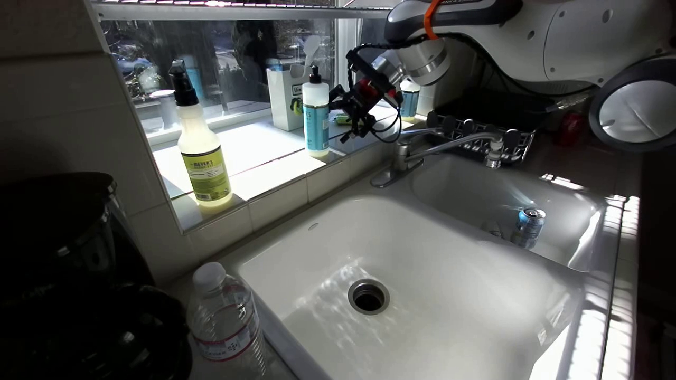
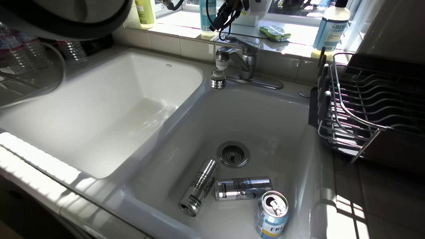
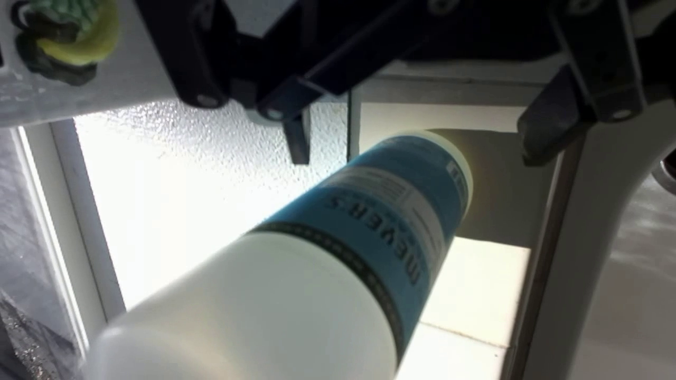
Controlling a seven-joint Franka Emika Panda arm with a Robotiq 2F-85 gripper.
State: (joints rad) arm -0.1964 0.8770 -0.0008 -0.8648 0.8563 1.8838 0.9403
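The gripper has its jaws apart, clasping nothing, just beside the bottle, upright near the front edge of the sill. A sideways bump could topple it into the sink. The carton behind and faucet nearby probably cramp swings; a longer gap runs toward the spray.

Desk: tiled ledge, pale, largely sunlit, with strips of shade. Standing directly on it: 1 spray bottle, yellow-green label, black head, upright near the end; 1 teal bottle, black pump, upright near the front edge; 1 box, white, behind the teal bottle; 1 blue bottle, upright near the opposite end. Lying flat: 1 pack, green, between box and blue bottle.
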